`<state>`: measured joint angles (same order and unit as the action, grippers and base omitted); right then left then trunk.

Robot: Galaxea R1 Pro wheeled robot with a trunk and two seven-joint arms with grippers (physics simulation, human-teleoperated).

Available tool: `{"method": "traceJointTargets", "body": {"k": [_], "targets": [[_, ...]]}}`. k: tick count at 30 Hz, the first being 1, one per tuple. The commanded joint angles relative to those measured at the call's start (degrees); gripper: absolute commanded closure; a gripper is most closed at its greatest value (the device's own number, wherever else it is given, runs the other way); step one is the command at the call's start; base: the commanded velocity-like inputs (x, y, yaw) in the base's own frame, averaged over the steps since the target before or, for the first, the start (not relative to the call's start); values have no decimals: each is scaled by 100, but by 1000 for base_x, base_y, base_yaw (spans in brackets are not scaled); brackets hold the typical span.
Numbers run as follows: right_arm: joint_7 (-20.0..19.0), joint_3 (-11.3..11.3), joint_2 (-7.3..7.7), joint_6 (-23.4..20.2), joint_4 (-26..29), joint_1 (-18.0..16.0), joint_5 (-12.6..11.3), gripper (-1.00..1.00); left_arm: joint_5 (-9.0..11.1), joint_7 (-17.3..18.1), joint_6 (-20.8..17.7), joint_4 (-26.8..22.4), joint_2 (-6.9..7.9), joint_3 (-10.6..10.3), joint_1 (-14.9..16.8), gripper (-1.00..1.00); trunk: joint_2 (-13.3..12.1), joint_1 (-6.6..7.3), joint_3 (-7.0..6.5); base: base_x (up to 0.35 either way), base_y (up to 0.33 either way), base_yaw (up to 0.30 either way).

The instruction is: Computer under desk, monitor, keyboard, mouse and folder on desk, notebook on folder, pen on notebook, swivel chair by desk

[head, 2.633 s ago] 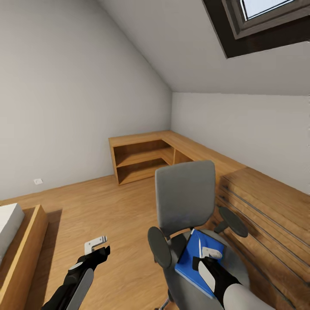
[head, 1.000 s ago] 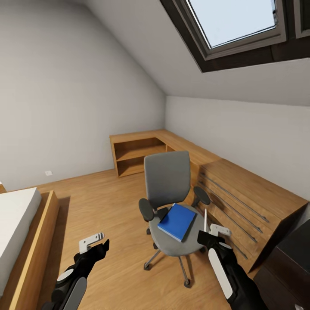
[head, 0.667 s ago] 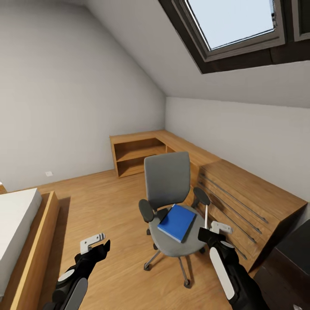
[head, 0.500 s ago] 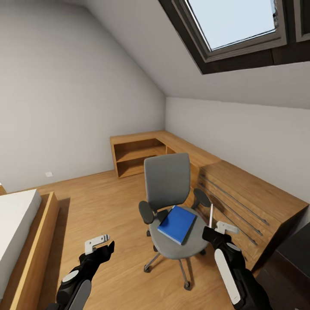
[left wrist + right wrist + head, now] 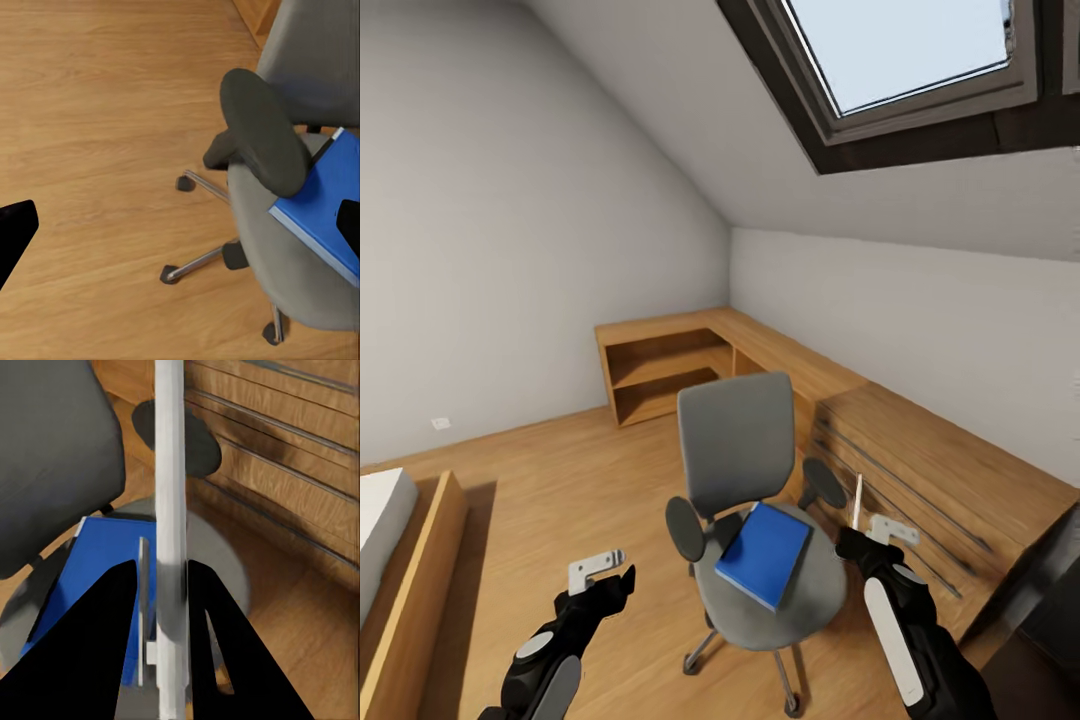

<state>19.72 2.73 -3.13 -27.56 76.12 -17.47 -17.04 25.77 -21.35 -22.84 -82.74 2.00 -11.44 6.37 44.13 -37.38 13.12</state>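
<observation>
The right gripper [image 5: 872,530] clamped the white pen [image 5: 857,501] upright beside the swivel chair [image 5: 745,470]; the left gripper [image 5: 596,570] hung open.

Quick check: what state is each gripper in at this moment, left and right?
Left gripper: open, holding nothing.
Right gripper: shut on the pen, which stands upright between its fingers.

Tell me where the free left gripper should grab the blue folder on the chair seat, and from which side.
Judging by pose: take the folder at its near corner, which seems to lie short of the seat front of the swivel chair. Bring the left gripper in low from the front, jaws above and below; armrests flank both sides.
</observation>
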Motion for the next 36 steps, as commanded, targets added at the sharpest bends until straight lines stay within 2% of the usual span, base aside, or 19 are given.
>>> {"method": "traceJointTargets", "body": {"k": [1, 10, 25, 36], "targets": [[41, 23, -5, -13, 7, -5, -67, 100, 60, -58, -10, -4, 8, -21, 4, -100, -35, 18, -10, 320, 0, -240], [41, 131, -10, -13, 8, -4, -71, 100, 60, -54, -10, 27, 11, -40, 4, -100, -396, 216, -172, 239, 0, -257], [41, 433, -12, -17, 8, -4, -71, 100, 60, -53, -9, 30, 6, -47, 4, -100, -998, 545, -441, 28, 0, -265], [41, 695, -12, -22, 8, -4, -78, 100, 65, -53, -9, 42, 17, -46, 4, -100, -998, 545, -441, 1, 0, -267]]}}
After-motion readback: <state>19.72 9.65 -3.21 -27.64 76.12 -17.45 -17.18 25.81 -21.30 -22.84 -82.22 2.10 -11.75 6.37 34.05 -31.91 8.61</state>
